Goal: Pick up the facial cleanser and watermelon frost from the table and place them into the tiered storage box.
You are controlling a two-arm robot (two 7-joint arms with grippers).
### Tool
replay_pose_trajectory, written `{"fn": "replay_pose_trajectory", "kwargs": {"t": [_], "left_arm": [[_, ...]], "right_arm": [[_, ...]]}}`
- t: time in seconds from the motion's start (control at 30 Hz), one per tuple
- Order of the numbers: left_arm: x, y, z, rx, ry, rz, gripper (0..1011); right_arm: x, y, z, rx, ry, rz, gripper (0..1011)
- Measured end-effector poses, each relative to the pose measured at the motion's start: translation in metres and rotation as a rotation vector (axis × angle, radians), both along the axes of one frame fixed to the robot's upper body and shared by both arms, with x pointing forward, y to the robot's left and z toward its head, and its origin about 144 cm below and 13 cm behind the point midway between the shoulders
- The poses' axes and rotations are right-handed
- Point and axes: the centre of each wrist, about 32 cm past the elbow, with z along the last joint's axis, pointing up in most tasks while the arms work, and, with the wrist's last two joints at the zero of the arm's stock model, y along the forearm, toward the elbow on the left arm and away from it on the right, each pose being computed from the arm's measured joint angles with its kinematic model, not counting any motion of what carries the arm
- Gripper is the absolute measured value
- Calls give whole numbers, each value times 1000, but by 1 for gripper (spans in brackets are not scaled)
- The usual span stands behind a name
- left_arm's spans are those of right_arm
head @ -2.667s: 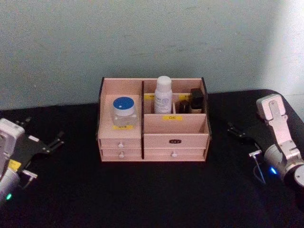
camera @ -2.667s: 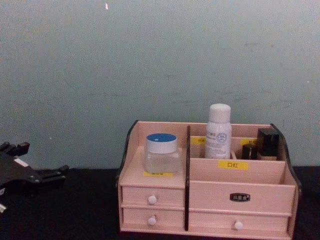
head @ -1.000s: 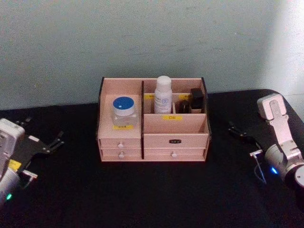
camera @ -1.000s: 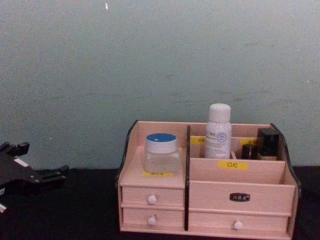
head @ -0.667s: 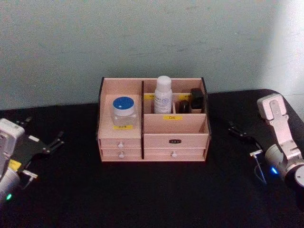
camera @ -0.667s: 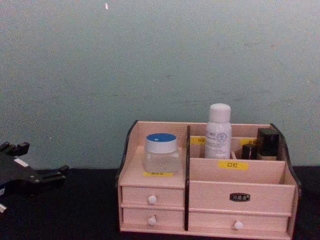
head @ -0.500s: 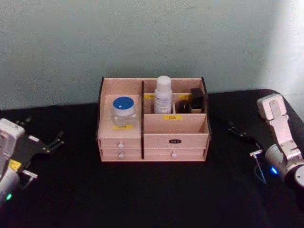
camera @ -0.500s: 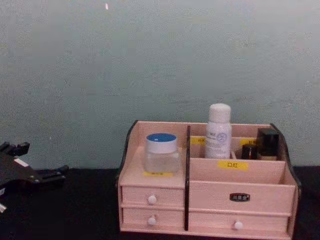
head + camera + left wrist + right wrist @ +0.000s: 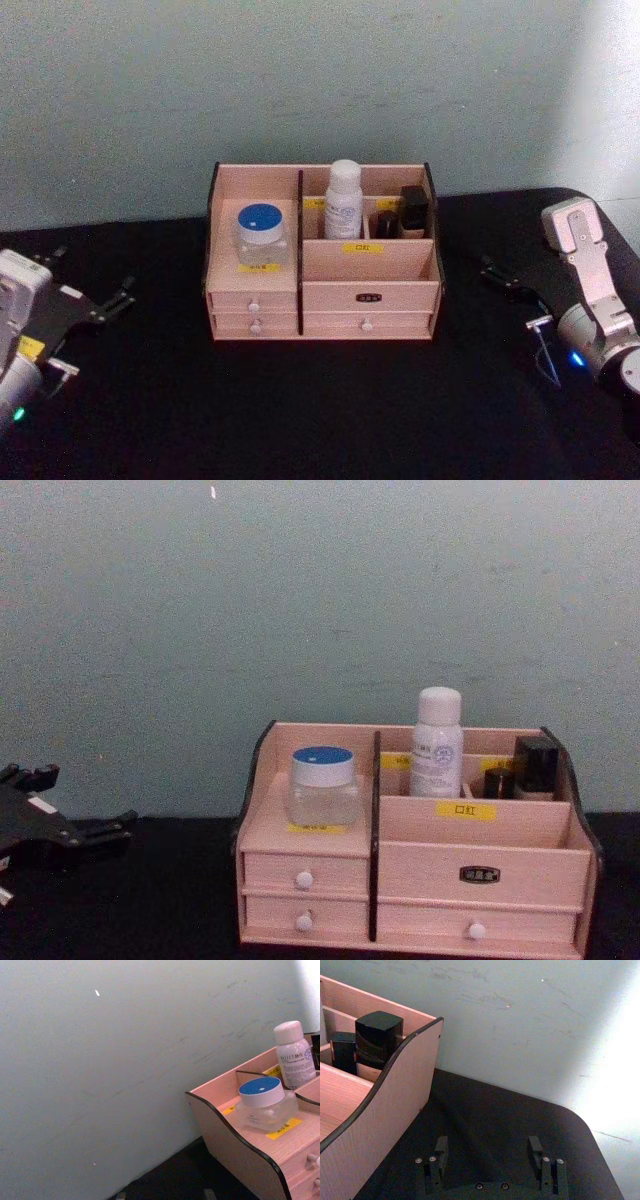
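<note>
Between both released end effectors, left (image 9: 110,298) and right (image 9: 500,275), stands the tiered storage box (image 9: 320,300).

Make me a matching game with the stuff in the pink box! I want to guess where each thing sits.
Things:
1. clear jar with the blue lid
2. white bottle
3. black-capped containers
4. white drawer knobs

Places:
A. back right compartment of the tiered storage box
B. along the front, low down
C. top of the left step, above a yellow label
D. back compartment just right of the dark divider

Pairs: 1-C, 2-D, 3-A, 4-B
</note>
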Motion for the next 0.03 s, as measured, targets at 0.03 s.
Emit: {"fn": "replay_pose_trajectory", "kwargs": {"t": [0.03], "left_arm": [[0,0,0,0,0,0,1001]], "right_arm": [[0,0,0,0,0,0,1002]]}}
